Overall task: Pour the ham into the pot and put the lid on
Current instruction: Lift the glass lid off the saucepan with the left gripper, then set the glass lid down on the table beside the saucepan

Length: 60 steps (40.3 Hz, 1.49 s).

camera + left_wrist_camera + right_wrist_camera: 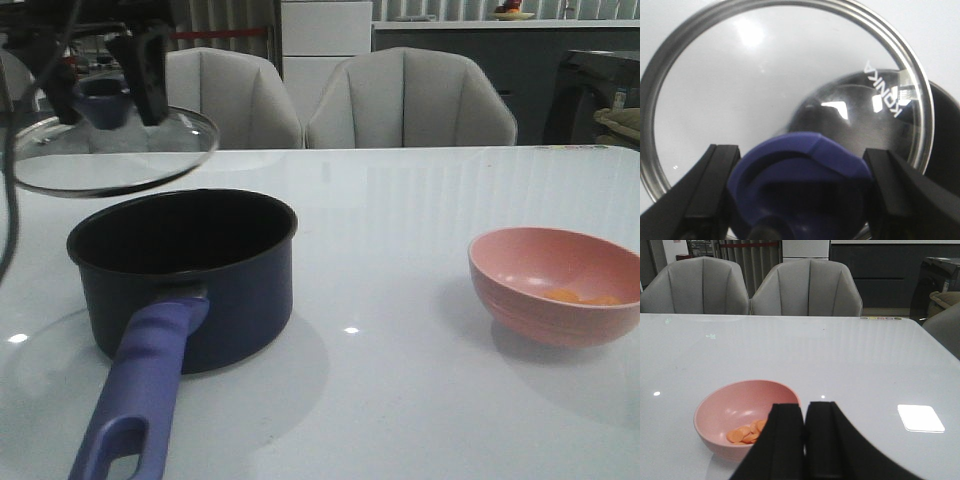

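Left gripper [108,85], front view: we see its black fingers clamped on the dark-blue knob of the lid [115,152], which hangs tilted in the air at about 10 o'clock from the pot [185,275], overlapping the pot's far-left rim but apart from it. The pot stands on the white table [400,400] with its purple-blue handle pointing toward 7 o'clock; the pink bowl [555,285] sits well apart at 3 o'clock, the ham [580,297] showing as orange pieces on its floor. Left wrist view: we see both fingers [705,195] pressed against the knob, and through the glass of the lid [740,90] the dark pot [945,145] at 3 o'clock. Right wrist view: we see the right gripper [804,440] with its two fingers together and nothing between them, just beside the bowl [730,410], where the ham [747,432] lies in thin slices.
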Tool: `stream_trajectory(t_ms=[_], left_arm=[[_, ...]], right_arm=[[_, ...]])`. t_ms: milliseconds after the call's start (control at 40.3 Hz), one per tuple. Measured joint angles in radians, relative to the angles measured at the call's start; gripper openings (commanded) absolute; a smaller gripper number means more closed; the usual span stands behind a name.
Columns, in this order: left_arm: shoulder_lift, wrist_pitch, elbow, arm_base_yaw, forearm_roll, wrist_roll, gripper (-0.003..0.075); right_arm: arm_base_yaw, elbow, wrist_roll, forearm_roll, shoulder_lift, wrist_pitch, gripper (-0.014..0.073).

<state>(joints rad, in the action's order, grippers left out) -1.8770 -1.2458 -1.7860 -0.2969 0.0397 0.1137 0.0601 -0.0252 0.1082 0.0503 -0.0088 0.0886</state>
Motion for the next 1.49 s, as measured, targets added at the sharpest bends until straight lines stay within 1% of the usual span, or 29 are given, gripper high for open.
stream_trajectory(t_ms=[174, 323, 422, 571, 695, 944, 1142, 1217, 1291, 1465, 1490], left_arm=[[0.056, 0.000, 0.038, 0.097, -0.019, 0.000, 0.0227], [0.096, 0.000, 0.133, 0.201, -0.019, 0.000, 0.0227], [0.118, 0.014, 0.224, 0.266, -0.019, 0.000, 0.0227], [0.132, 0.084, 0.354, 0.352, -0.021, -0.002, 0.0227], [0.133, 0.159, 0.451, 0.407, -0.001, -0.033, 0.0227], [0.133, 0.328, 0.602, 0.452, 0.014, -0.046, 0.0228], [0.097, 0.386, 0.641, 0.452, 0.031, -0.058, 0.0239], [0.079, 0.386, 0.641, 0.452, 0.050, -0.064, 0.0268], [0.070, 0.386, 0.639, 0.452, 0.067, -0.072, 0.0324], [0.053, 0.391, 0.630, 0.453, 0.096, -0.094, 0.0524], [0.051, 0.391, 0.629, 0.453, 0.096, -0.096, 0.0540]], right_arm=[[0.000, 0.000, 0.000, 0.000, 0.000, 0.000, 0.0154], [0.000, 0.000, 0.000, 0.000, 0.000, 0.000, 0.0154], [0.000, 0.000, 0.000, 0.000, 0.000, 0.000, 0.0154], [0.000, 0.000, 0.000, 0.000, 0.000, 0.000, 0.0154], [0.000, 0.000, 0.000, 0.000, 0.000, 0.000, 0.0154], [0.000, 0.000, 0.000, 0.000, 0.000, 0.000, 0.0154], [0.000, 0.000, 0.000, 0.000, 0.000, 0.000, 0.0154], [0.000, 0.000, 0.000, 0.000, 0.000, 0.000, 0.0154], [0.000, 0.000, 0.000, 0.000, 0.000, 0.000, 0.0154], [0.000, 0.000, 0.000, 0.000, 0.000, 0.000, 0.0154], [0.000, 0.000, 0.000, 0.000, 0.000, 0.000, 0.0154]])
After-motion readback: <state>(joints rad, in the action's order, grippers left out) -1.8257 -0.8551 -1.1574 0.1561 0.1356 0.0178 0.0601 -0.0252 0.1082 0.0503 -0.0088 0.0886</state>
